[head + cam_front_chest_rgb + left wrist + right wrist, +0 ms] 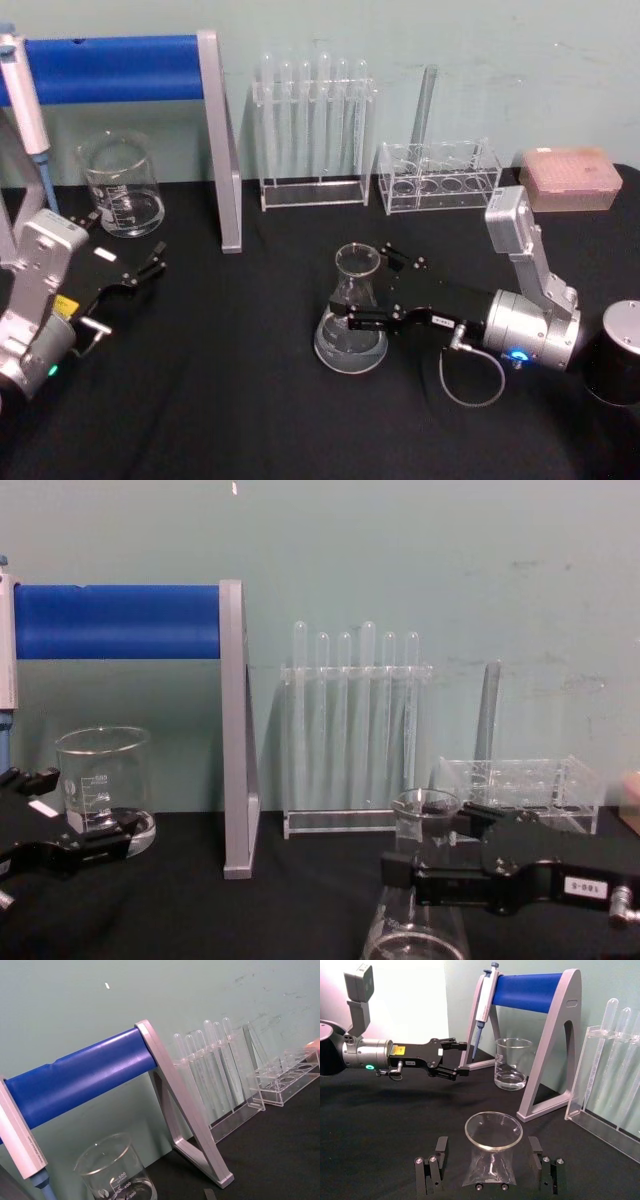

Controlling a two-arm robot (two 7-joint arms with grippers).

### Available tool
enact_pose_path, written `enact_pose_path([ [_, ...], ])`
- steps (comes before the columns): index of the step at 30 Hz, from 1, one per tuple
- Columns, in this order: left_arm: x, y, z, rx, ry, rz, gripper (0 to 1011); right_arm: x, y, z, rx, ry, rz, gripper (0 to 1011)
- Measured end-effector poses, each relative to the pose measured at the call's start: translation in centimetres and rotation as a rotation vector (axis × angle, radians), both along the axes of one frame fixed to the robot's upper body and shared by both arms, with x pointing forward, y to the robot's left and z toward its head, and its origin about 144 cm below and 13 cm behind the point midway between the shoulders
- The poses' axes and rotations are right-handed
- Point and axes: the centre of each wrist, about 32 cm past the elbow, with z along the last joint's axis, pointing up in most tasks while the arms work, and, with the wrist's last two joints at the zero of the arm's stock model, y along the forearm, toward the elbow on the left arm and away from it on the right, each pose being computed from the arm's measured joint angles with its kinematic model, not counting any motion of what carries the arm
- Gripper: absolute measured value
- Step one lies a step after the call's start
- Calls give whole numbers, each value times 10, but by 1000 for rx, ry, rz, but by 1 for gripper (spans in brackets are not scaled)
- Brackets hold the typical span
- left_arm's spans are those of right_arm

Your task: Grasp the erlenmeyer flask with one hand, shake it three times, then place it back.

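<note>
- closest to us sits the right gripper (368,285), reaching in low over the table from the right, its two black fingers spread apart with one on each side of the erlenmeyer flask (352,330).
- in the right wrist view we see clear gaps between those fingers and the glass, so nothing is clamped.
- we find the flask upright, its base on the black cloth (250,400), near the middle of the table and in front of the racks.
- the left gripper (128,288) hangs over the left side of the cloth, its jaws apart and holding nothing, well apart from the flask.
- behind it we see a glass beaker (120,185) beside a grey stand with a blue bar (110,68), where a pipette (25,100) hangs.
- along the back edge stand a clear rack of test tubes (312,140), a lower rack (440,178) with one tube, and a pink box (570,178).
- a pale green wall (450,60) closes the room right behind the table.
</note>
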Motion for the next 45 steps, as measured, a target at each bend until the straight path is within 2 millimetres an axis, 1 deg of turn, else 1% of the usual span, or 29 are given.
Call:
enact_pose_path([
  [34,0,0,0,0,0,0,1000,1,1,1,-6,0,-13,1000],
  [36,0,0,0,0,0,0,1001,1,1,1,-6,0,-13,976],
  [42,0,0,0,0,0,0,1001,1,1,1,-5,0,-13,844],
  [45,0,0,0,0,0,0,1001,1,1,1,-5,0,-13,735],
])
